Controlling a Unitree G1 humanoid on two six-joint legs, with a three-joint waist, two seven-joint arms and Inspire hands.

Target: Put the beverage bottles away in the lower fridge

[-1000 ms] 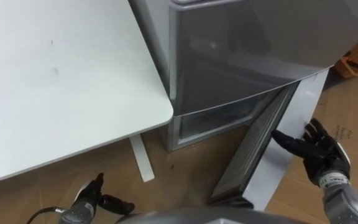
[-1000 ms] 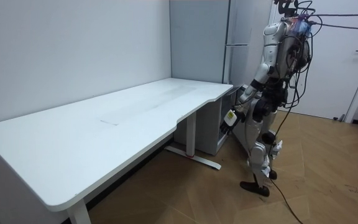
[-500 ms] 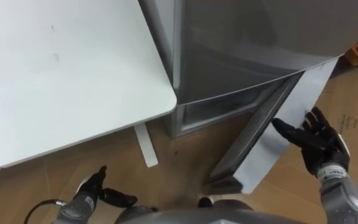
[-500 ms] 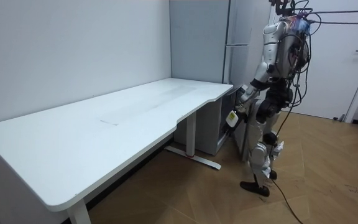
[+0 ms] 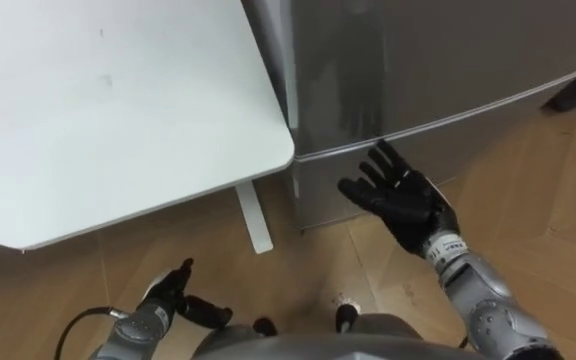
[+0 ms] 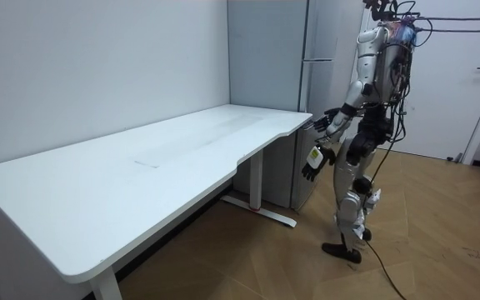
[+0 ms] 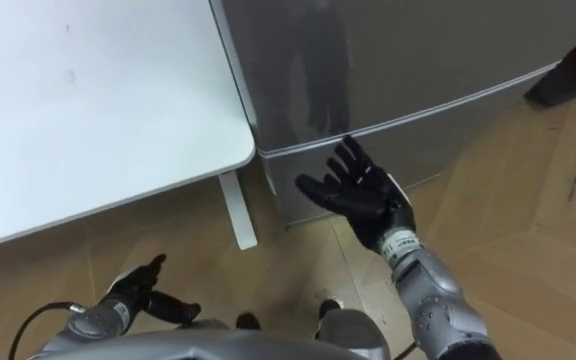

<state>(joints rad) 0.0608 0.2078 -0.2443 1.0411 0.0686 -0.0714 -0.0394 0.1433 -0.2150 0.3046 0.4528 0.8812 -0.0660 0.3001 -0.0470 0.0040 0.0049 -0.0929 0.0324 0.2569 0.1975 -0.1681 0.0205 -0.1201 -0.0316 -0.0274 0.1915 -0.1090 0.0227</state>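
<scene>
The lower fridge door [image 5: 320, 198] sits flush against the cabinet, below the seam [image 5: 448, 117] that parts it from the upper door [image 5: 418, 55], just beside the corner of the white desk [image 5: 118, 100]. The right hand [image 5: 403, 200] is raised in front of that lower door, palm up and fingers spread, gripping nothing; whether the fingertips touch the grey panel cannot be told. The left hand [image 5: 163, 300] hangs low over the wooden floor [image 5: 298, 265], its fingers loosely extended and also empty. With both hands bare, where the drinks are cannot be told; they may be behind the shut door, but that is only a guess. The door looks like a rigid, smooth sheet with no handle on its face, so it will probably slip under flat fingers and resist at first along its seal, then swing freely and lightly. The likely place to take hold is a lip at the seam along its top edge or one vertical edge, with the fingers hooked behind it; which side carries the hinge is not clear. Drinks, if bottles or cans, would be stiff, fairly heavy when full and slick, best wrapped round the body rather than pinched at the top.
</scene>
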